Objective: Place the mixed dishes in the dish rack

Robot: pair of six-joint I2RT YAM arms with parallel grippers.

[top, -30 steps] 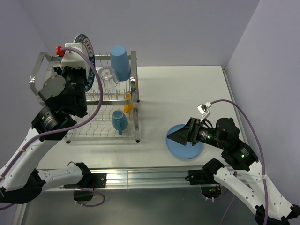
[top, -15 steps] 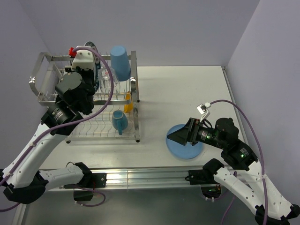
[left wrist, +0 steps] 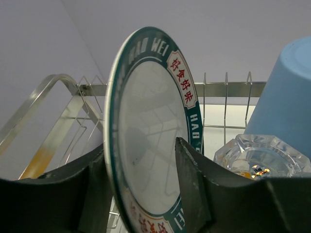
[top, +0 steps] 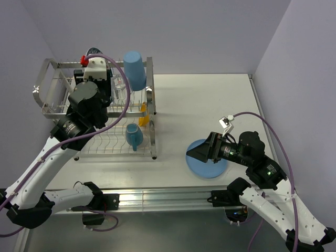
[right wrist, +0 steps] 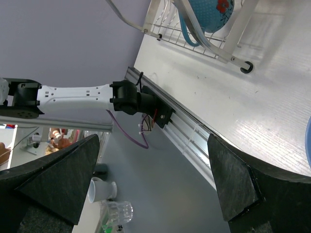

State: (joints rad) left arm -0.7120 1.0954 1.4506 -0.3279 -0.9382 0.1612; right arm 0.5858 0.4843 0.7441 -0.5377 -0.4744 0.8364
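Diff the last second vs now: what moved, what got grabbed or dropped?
The left arm brought the patterned plate down from above the rack into its back slots. The left tool now stands open around it, apparently letting go. The right tool, blue plate, tumbler, mug and glass stayed put.

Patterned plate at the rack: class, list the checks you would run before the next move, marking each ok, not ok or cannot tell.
1. Patterned plate upright at the rack: ok; its bottom edge is hidden.
2. Left gripper free of the plate: cannot tell; its fingers sit either side of it.
3. Glass apart from the plate: ok, though close to one finger.
4. Right gripper open and empty: ok.
5. Blue plate loaded: not ok; it lies on the table at the right gripper.
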